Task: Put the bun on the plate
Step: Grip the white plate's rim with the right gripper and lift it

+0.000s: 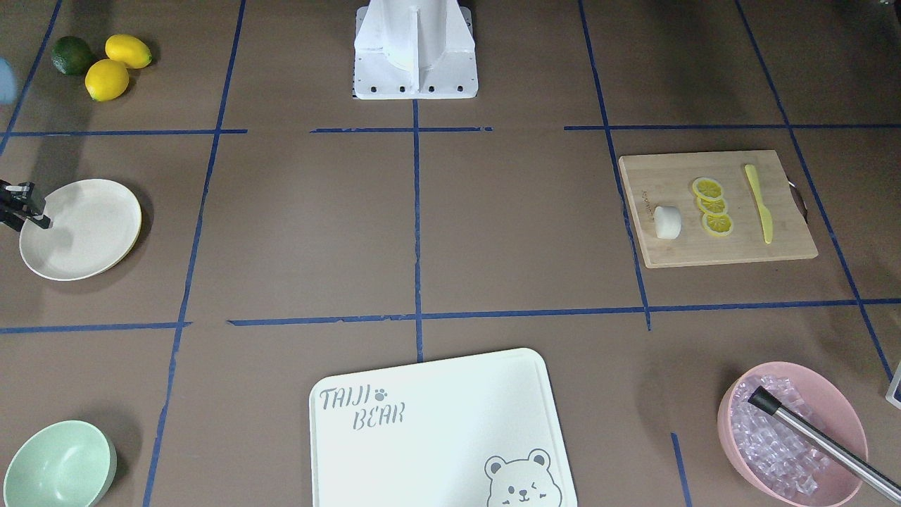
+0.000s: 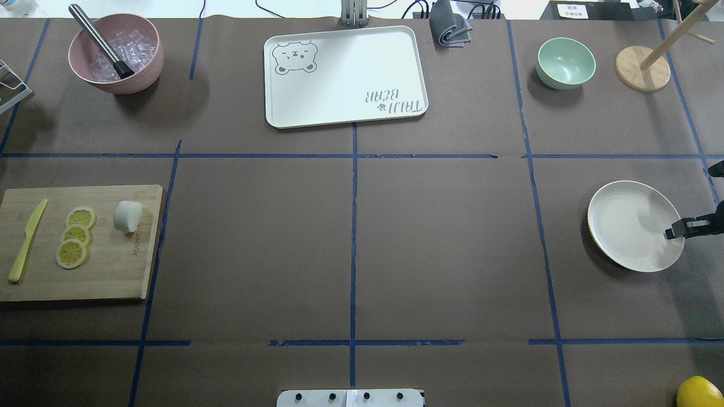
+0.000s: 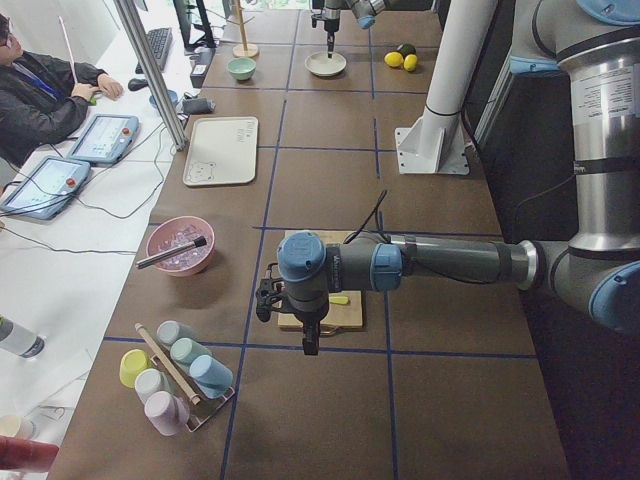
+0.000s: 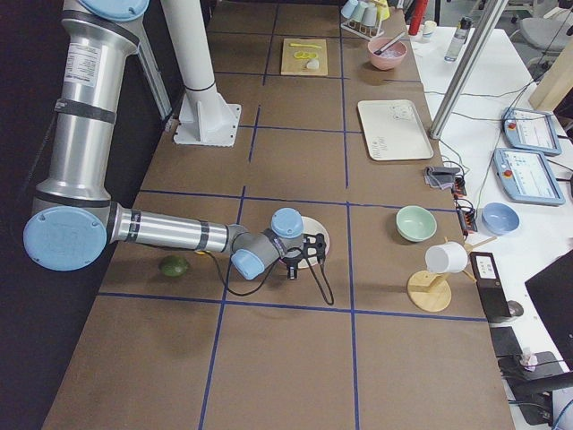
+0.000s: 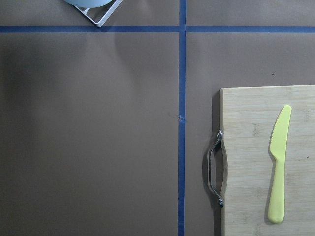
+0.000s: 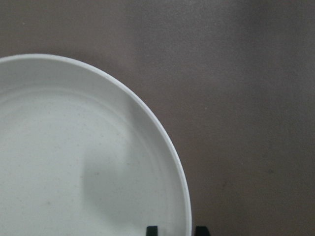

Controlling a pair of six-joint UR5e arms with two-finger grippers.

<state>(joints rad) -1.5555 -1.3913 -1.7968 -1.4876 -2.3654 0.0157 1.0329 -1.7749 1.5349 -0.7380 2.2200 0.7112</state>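
Observation:
The small white bun (image 1: pixel 667 221) (image 2: pixel 127 216) lies on a wooden cutting board (image 2: pixel 107 277), beside three lemon slices (image 2: pixel 75 236). The cream-white plate (image 1: pixel 91 232) (image 2: pixel 628 220) rests far across the table and holds nothing. My right gripper (image 2: pixel 674 232) (image 6: pixel 176 230) is at the plate's outer edge. Its two fingertips stand close together, straddling the rim (image 6: pixel 183 182), and it is still closing on the plate. My left gripper (image 3: pixel 310 342) hangs above the board's outer end, far from the bun. I cannot tell whether it is open or shut.
A yellow plastic knife (image 5: pixel 278 167) lies on the board next to its metal handle (image 5: pixel 212 167). A white bear-printed board (image 2: pixel 345 76), a pink bowl of ice with a tool (image 2: pixel 116 53), a mint green bowl (image 2: pixel 565 62) and a wooden stand (image 2: pixel 642 68) line the far side. Lemons and a lime (image 1: pixel 105 60) sit nearer the robot.

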